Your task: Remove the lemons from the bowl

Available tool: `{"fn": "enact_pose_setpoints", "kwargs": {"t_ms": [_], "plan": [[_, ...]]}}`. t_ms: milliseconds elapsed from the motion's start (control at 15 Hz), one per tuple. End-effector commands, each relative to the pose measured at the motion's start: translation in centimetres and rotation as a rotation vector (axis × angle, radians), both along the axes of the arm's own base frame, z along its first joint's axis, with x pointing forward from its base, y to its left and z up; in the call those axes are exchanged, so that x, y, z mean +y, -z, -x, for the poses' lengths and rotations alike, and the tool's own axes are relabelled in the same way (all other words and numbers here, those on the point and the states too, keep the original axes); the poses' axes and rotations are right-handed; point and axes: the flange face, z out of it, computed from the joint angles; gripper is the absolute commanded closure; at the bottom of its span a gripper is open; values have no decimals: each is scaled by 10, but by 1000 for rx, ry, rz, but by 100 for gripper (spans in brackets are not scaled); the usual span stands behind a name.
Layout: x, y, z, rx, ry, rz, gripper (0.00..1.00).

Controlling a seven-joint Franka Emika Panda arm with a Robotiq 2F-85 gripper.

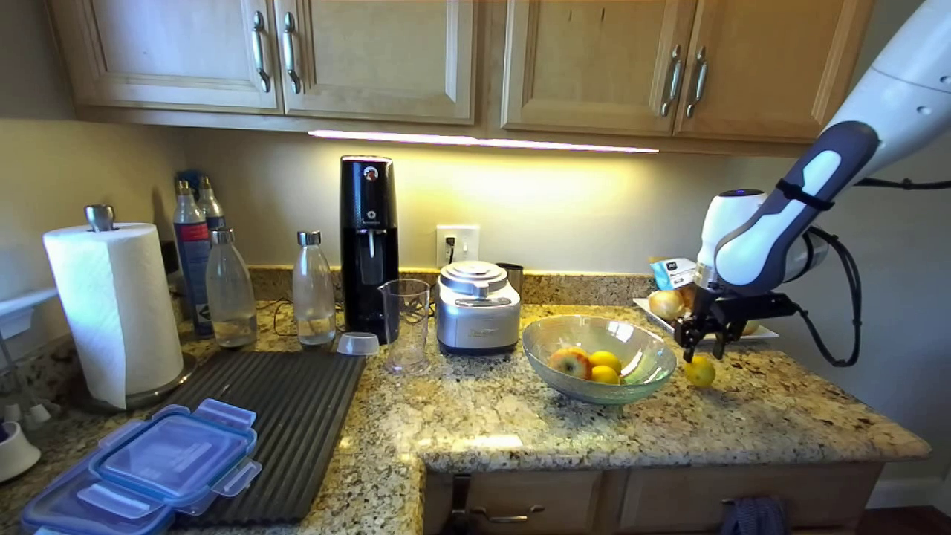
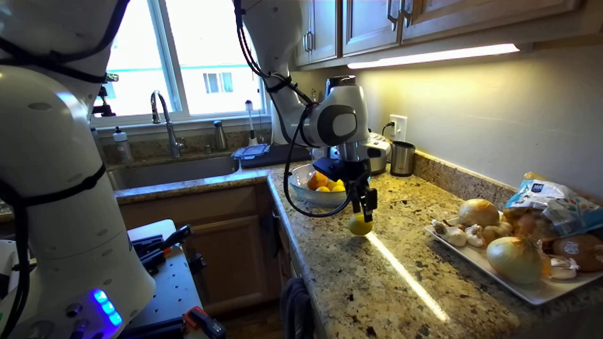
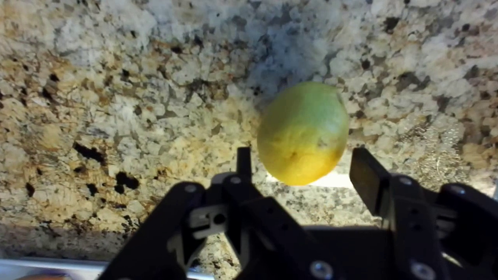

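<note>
Kitchen corner; speckled stone desk [image 1: 505, 416], cabinet light [image 1: 483, 141] glowing against the back wall [image 1: 557, 200]. Gripper [image 3: 300, 153] spread, nothing clasped; its fingers [image 3: 367, 182] stand a little wider than the loose lemon [image 3: 303, 132] in the wrist view, a sliver of desk showing on either side of the fruit. Both exterior views put that lemon on the desk, near the bowl [image 1: 646, 371] and outside it, just at the fingertips. Whether a tip [image 2: 368, 215] touches it: cannot tell, since the tip overlaps the fruit in an exterior view. Lemon green toward the top of the wrist view, yellow toward the bottom. Bowl: one apple [image 1: 570, 362], at least two more lemons [image 1: 605, 362], the nearer one's lower edge hard to trace at the glass. Full count uncertain; arm [image 2: 339, 122] and cable [image 2: 311, 215] overlap the bowl in an exterior view. Arm's upper end runs out of frame in both exterior views. Tray [image 1: 761, 336] of onions [image 1: 667, 305] partly masked by the gripper in an exterior view. Pale rim [image 3: 50, 264], lower left in the wrist view: cropped, too little showing to name.
</note>
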Motion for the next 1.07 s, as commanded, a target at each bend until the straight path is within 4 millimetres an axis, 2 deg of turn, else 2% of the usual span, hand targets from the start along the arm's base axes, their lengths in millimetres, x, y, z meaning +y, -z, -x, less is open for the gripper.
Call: {"fn": "enact_pose_setpoints", "kwargs": {"t_ms": [0,67,133,400,667,800,1000], "plan": [[-7,5,-4,-26,24,-7,26],[-7,5,-5,-23,31,-8,7],[-8,3,-4,-25,34,-3,1],[-3,-31,6,-49,17,57,0],[11,-84,9,-88,-27,100,0],[28,-110,9,-108,-40,112,0],[69,-139,7,-126,-38,103,0]]}}
